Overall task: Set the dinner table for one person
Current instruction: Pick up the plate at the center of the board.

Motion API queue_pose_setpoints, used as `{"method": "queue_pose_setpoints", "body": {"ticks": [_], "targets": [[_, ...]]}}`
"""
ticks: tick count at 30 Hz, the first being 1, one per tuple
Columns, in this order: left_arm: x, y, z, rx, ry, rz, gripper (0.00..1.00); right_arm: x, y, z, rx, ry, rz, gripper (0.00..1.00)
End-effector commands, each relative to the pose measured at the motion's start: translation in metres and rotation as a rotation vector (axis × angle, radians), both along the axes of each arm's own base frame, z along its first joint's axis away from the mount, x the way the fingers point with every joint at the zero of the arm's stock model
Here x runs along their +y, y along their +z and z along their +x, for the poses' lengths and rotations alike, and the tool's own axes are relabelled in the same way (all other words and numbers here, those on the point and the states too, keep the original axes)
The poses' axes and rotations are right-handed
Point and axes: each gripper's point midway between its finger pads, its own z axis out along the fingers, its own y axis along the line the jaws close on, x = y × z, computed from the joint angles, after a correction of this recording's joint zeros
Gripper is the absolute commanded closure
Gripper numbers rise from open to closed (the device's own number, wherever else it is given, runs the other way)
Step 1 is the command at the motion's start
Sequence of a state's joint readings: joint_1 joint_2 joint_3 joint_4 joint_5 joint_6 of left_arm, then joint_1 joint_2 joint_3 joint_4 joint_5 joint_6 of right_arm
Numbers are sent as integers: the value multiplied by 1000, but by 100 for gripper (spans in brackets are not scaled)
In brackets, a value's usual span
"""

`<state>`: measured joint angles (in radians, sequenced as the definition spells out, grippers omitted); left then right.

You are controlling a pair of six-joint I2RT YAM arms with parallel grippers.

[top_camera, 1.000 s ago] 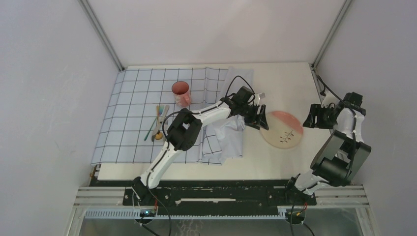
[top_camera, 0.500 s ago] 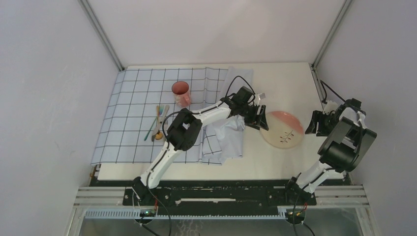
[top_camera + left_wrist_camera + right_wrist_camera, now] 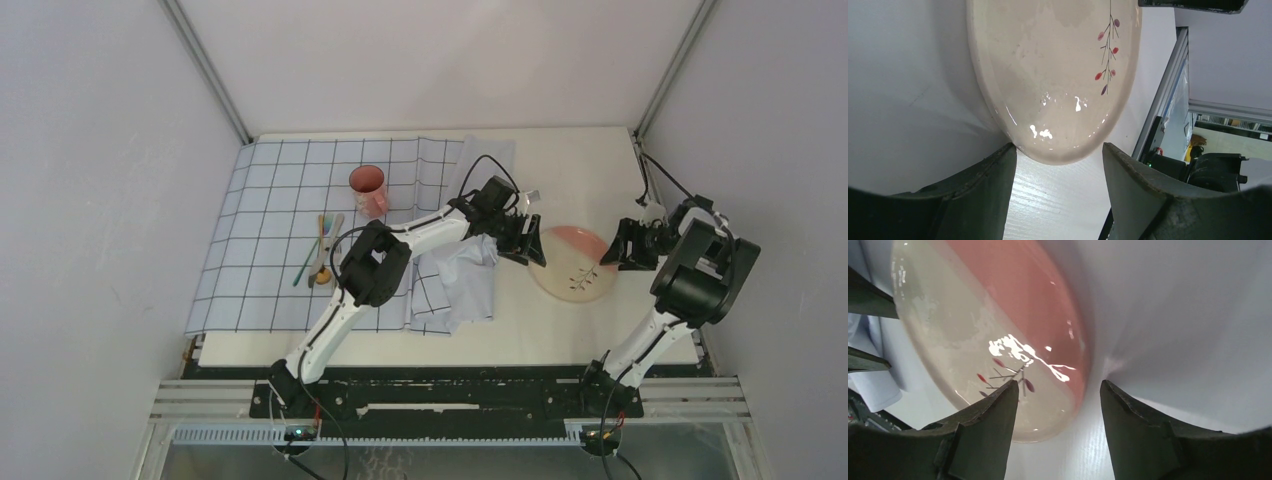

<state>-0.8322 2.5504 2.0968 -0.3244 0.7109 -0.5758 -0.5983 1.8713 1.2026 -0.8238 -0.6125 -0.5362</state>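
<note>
Here the left pincer (image 3: 531,247) is standing open, its jaws flanking the left rim of a plate (image 3: 575,262). In the left wrist view the pincer (image 3: 1058,151) is showing one finger (image 3: 993,175) just beside that rim and the other apart from it; whether the nearer one is touching is hard to tell. The right pincer (image 3: 612,252) is also gaping, aiming at the plate's opposite rim, and its own camera is showing the pincer (image 3: 1058,386) with the pink and cream plate (image 3: 998,315) just ahead of the gap, cut off by the frame. Under both, the bench (image 3: 590,160) is carrying the plate in its right half, midway between the far and near edges. A checked cloth (image 3: 280,230) is covering the left half, bunching near the middle where the left arm is hiding part of it. A pink mug (image 3: 368,190) and some utensils (image 3: 322,250), too small to name, are lying on the cloth.
</note>
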Motion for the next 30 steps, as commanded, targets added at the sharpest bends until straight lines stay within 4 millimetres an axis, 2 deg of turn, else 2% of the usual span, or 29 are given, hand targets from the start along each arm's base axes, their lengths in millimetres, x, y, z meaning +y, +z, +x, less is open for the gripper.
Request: {"method": "queue_pose_setpoints", "body": {"ticks": [1,4,25,30], "targets": [[-3,24,-5,-31,-23,-20,31,19,10,13,-39,32,67,30],[-3,24,-5,-30,-23,-19,31,24,17,19,-61,47,100,30],[-5,23,-8,1,-23,-34,31,51,35,19,-124,113,286,33],[-4,18,-6,2,0,-22,32,55,30,17,-82,105,342,35]]}}
